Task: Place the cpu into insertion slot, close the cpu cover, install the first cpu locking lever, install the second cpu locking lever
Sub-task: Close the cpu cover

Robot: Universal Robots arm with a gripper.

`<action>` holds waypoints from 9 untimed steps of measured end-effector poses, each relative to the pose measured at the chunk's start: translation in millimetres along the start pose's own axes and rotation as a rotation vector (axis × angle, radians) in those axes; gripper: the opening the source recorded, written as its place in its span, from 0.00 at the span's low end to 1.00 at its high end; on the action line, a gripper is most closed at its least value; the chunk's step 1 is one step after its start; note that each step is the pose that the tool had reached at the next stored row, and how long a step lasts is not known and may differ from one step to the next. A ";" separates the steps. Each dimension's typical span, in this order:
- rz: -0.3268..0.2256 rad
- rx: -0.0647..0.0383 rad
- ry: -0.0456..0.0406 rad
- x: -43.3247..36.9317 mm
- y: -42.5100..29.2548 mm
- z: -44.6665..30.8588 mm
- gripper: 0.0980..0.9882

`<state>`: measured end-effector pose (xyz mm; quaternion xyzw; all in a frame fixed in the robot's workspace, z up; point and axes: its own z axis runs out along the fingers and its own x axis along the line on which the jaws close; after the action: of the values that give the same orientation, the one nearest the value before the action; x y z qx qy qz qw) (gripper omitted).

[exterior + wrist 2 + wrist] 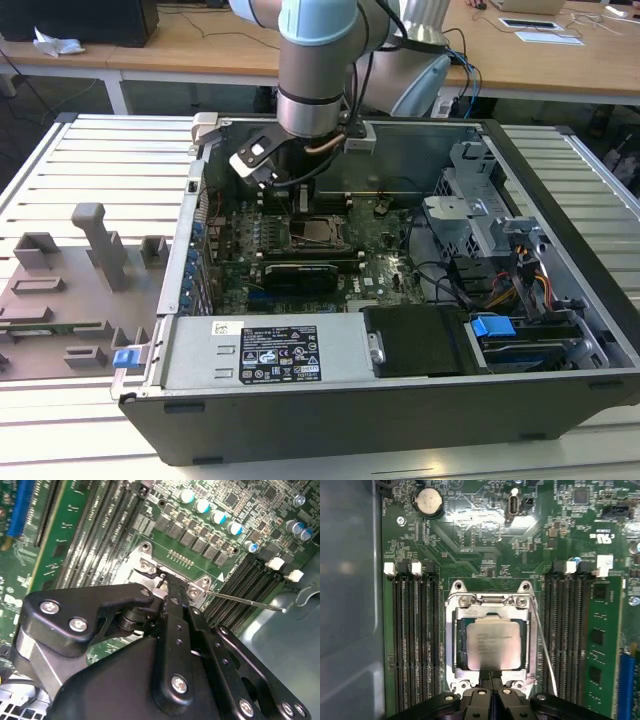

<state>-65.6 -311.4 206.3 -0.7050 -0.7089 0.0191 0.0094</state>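
Claw (pixel 492 676) pinched narrow and empty at the edge of the cover (pixel 456 645), chip (pixel 492 642) seated; the thin wire lever (pixel 544 647) looks springy, best pressed near its tip.

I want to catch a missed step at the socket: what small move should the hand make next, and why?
Probably swing the hand over to the thin locking lever and press it down. The cpu is already seated with the cpu cover lying over it, and the shut hand rests at the cover's edge, while that lever stands free beside the cover, apparently unlatched.
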 end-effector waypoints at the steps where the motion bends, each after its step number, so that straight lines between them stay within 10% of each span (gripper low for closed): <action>1: -0.002 0.000 -0.0001 0.9 0.0 0.4 0.01; 9: -0.012 0.000 0.0166 1.2 12.7 1.9 0.01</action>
<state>-53.0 -310.1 203.9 -0.7008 -0.7131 0.0131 0.0153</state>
